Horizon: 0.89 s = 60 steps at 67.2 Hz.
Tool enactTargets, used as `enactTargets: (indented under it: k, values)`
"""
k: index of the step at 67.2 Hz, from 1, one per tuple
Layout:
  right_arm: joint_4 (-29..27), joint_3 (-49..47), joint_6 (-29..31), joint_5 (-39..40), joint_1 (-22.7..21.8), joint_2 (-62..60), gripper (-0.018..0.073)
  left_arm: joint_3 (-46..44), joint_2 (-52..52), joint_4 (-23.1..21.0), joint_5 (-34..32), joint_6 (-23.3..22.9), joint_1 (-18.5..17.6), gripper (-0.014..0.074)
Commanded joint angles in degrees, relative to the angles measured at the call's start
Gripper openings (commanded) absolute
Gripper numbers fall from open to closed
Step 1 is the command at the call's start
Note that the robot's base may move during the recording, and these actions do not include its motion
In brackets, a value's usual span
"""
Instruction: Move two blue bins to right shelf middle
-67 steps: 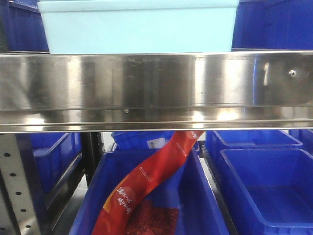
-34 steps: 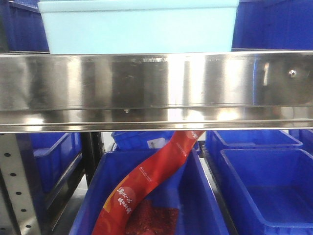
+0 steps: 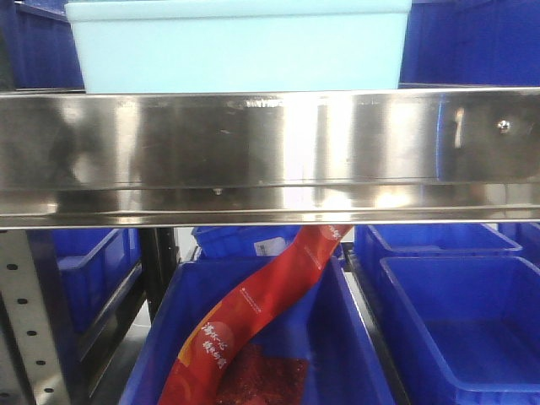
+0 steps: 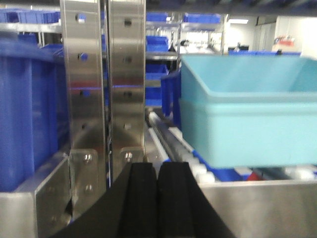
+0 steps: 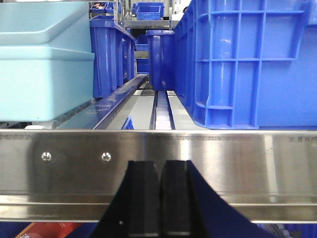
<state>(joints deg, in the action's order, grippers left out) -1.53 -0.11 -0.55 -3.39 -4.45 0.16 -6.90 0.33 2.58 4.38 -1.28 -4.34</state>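
Two pale cyan-blue bins sit nested on the shelf level, the outer bin (image 4: 247, 129) holding the inner bin (image 4: 237, 74). The front view shows their wall (image 3: 236, 46) just above the shiny steel front rail (image 3: 270, 152) of the right shelf middle. In the right wrist view the stack (image 5: 44, 84) stands at the left behind the rail (image 5: 208, 158). My left gripper (image 4: 157, 171) is shut and empty, in front of the rail, left of the bins. My right gripper (image 5: 160, 171) is shut and empty, facing the rail to the right of the bins.
Perforated steel uprights (image 4: 81, 89) stand close ahead of the left gripper. A tall dark blue bin (image 5: 247, 64) fills the shelf to the right of a roller track (image 5: 163, 109). Below the rail, dark blue bins (image 3: 456, 321) hold a red packet (image 3: 253, 312).
Only the reflections on the steel rail have shifted a little. The pale bins have not moved.
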Motion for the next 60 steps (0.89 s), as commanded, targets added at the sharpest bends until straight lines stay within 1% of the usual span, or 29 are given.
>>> enactTargets:
  k: [1,8,12,16,18,21,27,60]
  values:
    - [-0.34,0.11,0.13,1.35,-0.38,-0.16,-0.0165,1.69,-0.33,-1.96,-3.07,2.28,0.37,-0.0111]
    - [-0.34,0.11,0.13,1.35,-0.38,-0.16,-0.0165,4.34,-0.33,-1.64,-5.24,2.28,1.54,-0.0111]
    - [-0.34,0.11,0.13,1.35,-0.38,-0.16,-0.0165,6.53,-0.33,0.19,-5.86,2.28,2.96,-0.0111]
    - [-0.34,0.11,0.13,1.35,-0.38,-0.16,-0.0165,6.9,-0.33,0.17,-6.41,2.16,4.11,-0.0111]
    - [-0.34,0.11,0.13,1.35,-0.38,-0.16,-0.0165,6.9,-0.33,0.17,-6.1,1.28,4.41,-0.0111]
    - [-0.34,0.11,0.13,1.35,-0.38,-0.16,-0.0165,6.9,-0.33,0.17,-3.57,0.43,4.56,-0.0111]
    - [-0.34,0.11,0.13,1.35,-0.38,-0.16,-0.0165,6.9,-0.33,0.17,-2.99,-2.19,4.56,-0.0111]
    - [-0.34,0.11,0.13,1.35,-0.38,-0.16,-0.0165,6.9,-0.33,0.17,-3.22,-2.17,4.56,-0.0111]
